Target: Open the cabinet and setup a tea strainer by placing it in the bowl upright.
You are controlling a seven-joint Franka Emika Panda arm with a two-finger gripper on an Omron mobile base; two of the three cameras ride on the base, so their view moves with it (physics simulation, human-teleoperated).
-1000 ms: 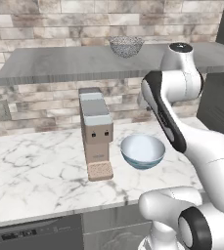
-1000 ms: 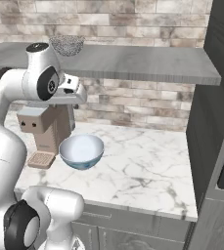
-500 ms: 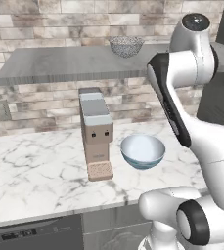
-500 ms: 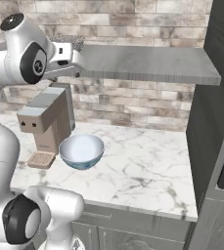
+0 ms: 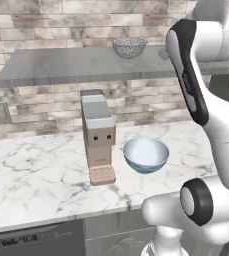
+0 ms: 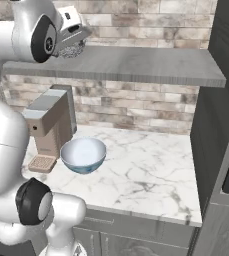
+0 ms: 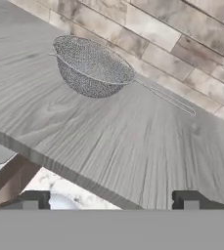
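Observation:
The tea strainer (image 7: 91, 68), a silver mesh basket, rests upright on the grey wooden shelf (image 7: 133, 146), its slim handle (image 7: 165, 96) running right toward the brick wall. My gripper (image 7: 111, 201) is open, fingertips (image 7: 33, 200) wide apart and nothing between them. It hovers above the shelf's front edge, well short of the strainer. The right base view has my white hand (image 6: 70, 25) just in front of the strainer (image 6: 72, 50). From the left base view the strainer (image 5: 129, 47) stands free on the shelf. The blue bowl (image 5: 146, 154) sits empty on the marble counter below, also the bowl (image 6: 83, 154).
A beige coffee machine (image 5: 98, 135) stands on the counter just left of the bowl. A tall dark cabinet (image 6: 221, 100) closes off the right side. The brick wall (image 7: 182, 44) rises right behind the shelf. My raised arm (image 5: 191, 75) crosses the shelf's right end.
My arm has swung upward from mid height to shelf level, bringing the hand near the strainer. Strainer, bowl and coffee machine have not moved.

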